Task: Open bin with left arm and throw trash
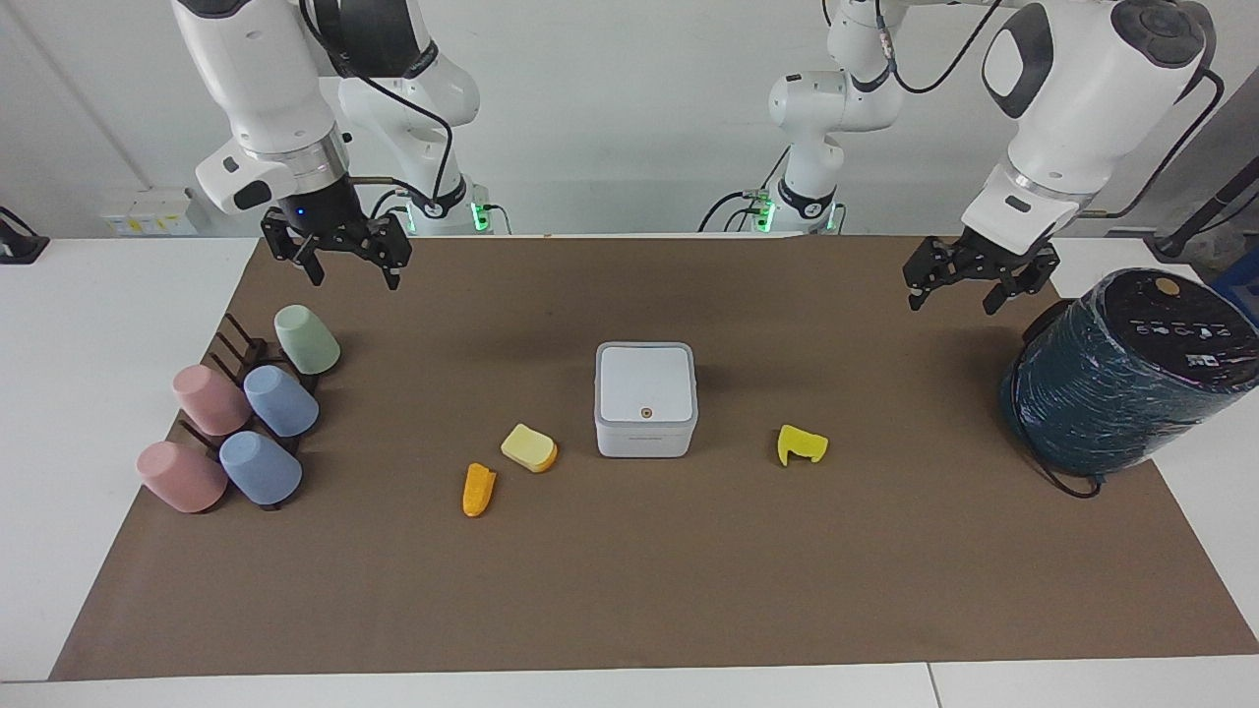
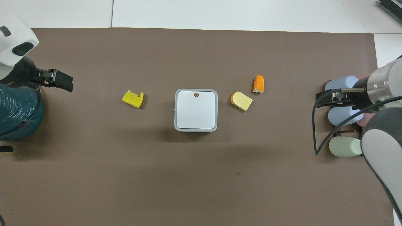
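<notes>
The bin [image 1: 645, 398] [image 2: 196, 110], a small white square box, stands mid-mat with its lid shut. Beside it toward the right arm's end lie a pale bread slice [image 1: 529, 447] [image 2: 242, 101] and, slightly farther from the robots, an orange corn stub [image 1: 479, 490] [image 2: 258, 83]. A yellow notched chunk [image 1: 802, 444] [image 2: 133, 98] lies toward the left arm's end. My left gripper [image 1: 952, 298] [image 2: 64, 83] hangs open and empty over the mat next to a teal cylinder. My right gripper [image 1: 354, 277] [image 2: 323, 101] hangs open and empty over the cup rack's edge.
A big dark teal wrapped cylinder [image 1: 1121, 379] [image 2: 15, 113] stands at the left arm's end of the brown mat [image 1: 629, 590]. Several pastel cups on a dark rack [image 1: 246, 413] [image 2: 342, 114] sit at the right arm's end.
</notes>
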`<state>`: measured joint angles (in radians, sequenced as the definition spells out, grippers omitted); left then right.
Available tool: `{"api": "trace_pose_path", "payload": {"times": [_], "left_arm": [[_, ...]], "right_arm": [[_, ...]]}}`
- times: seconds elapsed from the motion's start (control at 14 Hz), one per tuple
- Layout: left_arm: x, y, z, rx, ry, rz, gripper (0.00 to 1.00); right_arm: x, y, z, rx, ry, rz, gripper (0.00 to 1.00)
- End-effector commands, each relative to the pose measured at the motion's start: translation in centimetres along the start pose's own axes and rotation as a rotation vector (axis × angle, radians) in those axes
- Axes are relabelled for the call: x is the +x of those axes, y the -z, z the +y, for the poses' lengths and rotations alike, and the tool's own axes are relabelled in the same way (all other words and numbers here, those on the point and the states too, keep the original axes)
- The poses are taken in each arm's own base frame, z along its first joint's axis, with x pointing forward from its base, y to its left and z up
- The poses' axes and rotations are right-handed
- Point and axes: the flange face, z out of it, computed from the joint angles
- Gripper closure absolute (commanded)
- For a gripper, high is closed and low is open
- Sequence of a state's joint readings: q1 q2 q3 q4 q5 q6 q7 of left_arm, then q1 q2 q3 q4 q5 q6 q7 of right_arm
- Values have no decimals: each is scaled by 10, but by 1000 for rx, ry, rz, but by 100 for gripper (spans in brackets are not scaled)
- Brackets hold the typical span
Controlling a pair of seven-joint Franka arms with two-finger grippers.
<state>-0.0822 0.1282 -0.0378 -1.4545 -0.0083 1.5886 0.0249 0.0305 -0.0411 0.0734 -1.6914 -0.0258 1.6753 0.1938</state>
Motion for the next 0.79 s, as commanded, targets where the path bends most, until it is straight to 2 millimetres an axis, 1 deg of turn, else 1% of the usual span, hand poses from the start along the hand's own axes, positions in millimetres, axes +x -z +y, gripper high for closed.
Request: {"api": "trace_pose_path", "payload": {"times": [0.0,0.07,0.43,0.5,0.71], "left_arm": [[-8,2,-4,19,3,18,0],[-8,3,-4,19,0,18,0],[-10,-1,1,18,-4,-2,0],[-9,-1,7,18,-12,3,0],[-6,-2,14,18,-17,29,0]], "right_arm": [[-3,0,20,11,-12,3,0],[-3,0,24,11,-19,4,0],[-3,0,21,11,-13,4,0],[-3,0,21,11,-13,4,0],[-3,0,19,11,-10,4,0]]}}
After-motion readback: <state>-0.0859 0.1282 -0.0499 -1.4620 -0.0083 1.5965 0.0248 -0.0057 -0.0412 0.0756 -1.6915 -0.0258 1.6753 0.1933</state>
